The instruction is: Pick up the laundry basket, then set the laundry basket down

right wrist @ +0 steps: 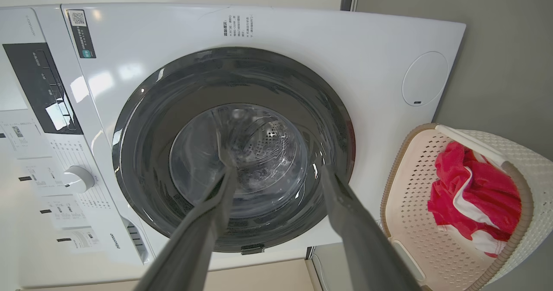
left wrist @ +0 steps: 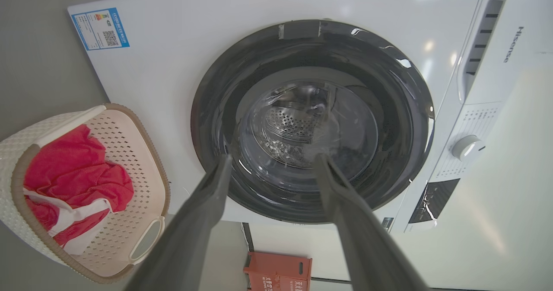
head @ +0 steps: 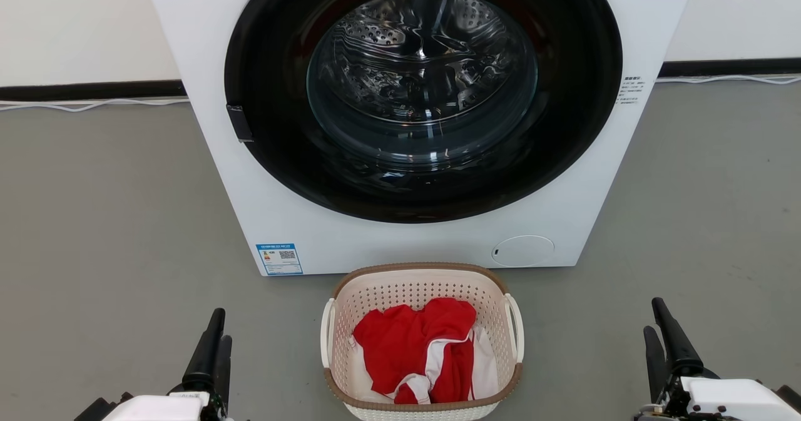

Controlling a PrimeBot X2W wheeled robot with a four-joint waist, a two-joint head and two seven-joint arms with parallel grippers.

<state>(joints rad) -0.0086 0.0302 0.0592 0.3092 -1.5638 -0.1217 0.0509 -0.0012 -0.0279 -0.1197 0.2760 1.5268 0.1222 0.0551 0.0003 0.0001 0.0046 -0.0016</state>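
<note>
Evidently nothing of the task has been done yet. The laundry basket (head: 413,291) is seen resting on the floor (head: 112,221) just in front of the washing machine (head: 388,246), between the two arms, with red and white clothes (head: 413,339) lying in it. Neither of its white loop handles (head: 326,333) is touched. The left jaws, at the lower left of the head view, are held spread wide with nothing between them, well apart from the basket. The same is seen of the right jaws at the lower right. In both wrist views the fingers (left wrist: 190,239) are pointed at the machine's round door (head: 422,96) rather than at the basket. Reaching in, gripping, lifting and setting down are all judged to be left.
</note>
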